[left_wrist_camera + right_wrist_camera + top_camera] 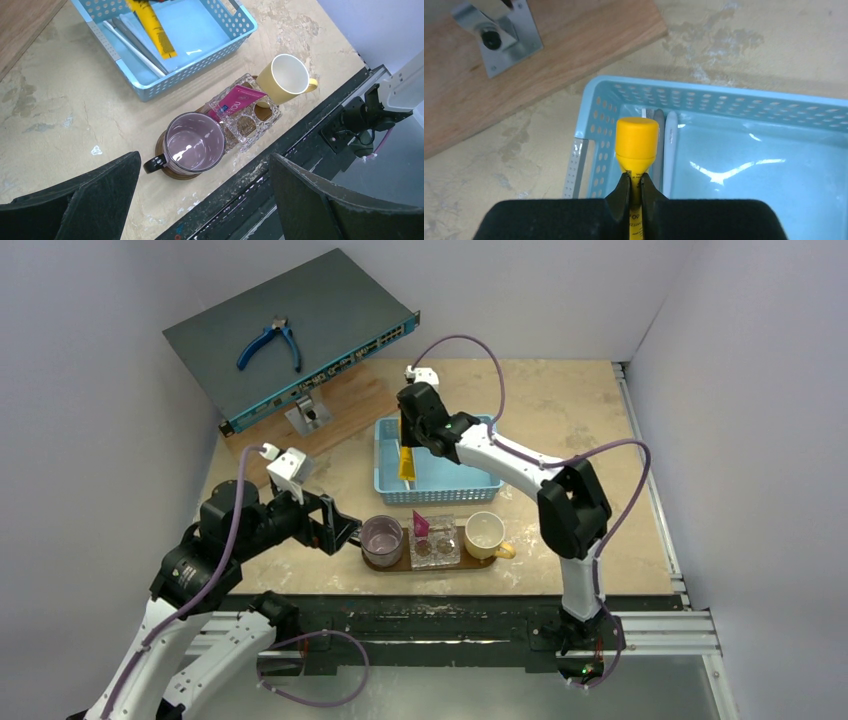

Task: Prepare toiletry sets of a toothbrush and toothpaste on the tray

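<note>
Dark wooden tray (455, 563), lower centre, bears the pink toothpaste (239, 97); the left gripper (340, 530) gapes beside it. Beyond, the right gripper (634, 187) pinches the yellow toothpaste (637, 140) over the blue basket (724, 95), where the toothbrushes (134, 48) lie. Next move, likely: pass it to the left gripper.

Plain white walls (90, 390) are closing in the counter (570, 405) on the left, far and right sides, and soft, even light is lying over its mottled beige top, which is showing pale worn patches. At the far-left corner a wooden board (350, 400) is lying flat, with a dark grey rack unit (300, 315) sitting over its far part and blue-handled pliers (268, 343) resting on top. Metal rails (660, 625) are running along the near edge and the right edge.
</note>
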Controlling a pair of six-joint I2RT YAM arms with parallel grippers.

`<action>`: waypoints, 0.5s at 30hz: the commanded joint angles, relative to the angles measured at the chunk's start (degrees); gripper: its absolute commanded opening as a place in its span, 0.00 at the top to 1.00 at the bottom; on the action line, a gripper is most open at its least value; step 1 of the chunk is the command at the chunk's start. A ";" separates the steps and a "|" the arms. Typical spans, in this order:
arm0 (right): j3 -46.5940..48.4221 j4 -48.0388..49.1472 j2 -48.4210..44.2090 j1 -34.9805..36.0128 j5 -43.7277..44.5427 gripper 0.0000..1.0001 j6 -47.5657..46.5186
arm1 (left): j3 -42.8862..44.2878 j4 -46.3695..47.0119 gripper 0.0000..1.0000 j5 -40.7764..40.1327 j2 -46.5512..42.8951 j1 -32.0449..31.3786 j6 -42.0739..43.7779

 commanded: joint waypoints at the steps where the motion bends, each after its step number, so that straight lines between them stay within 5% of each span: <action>1: -1.73 6.23 -8.00 -0.27 3.35 1.00 -2.73 | -0.27 1.56 0.00 1.02 0.68 0.78 0.62; 15: -10.15 10.57 -24.77 2.12 -5.95 1.00 -13.71 | -0.31 1.73 0.00 1.99 1.00 1.09 0.30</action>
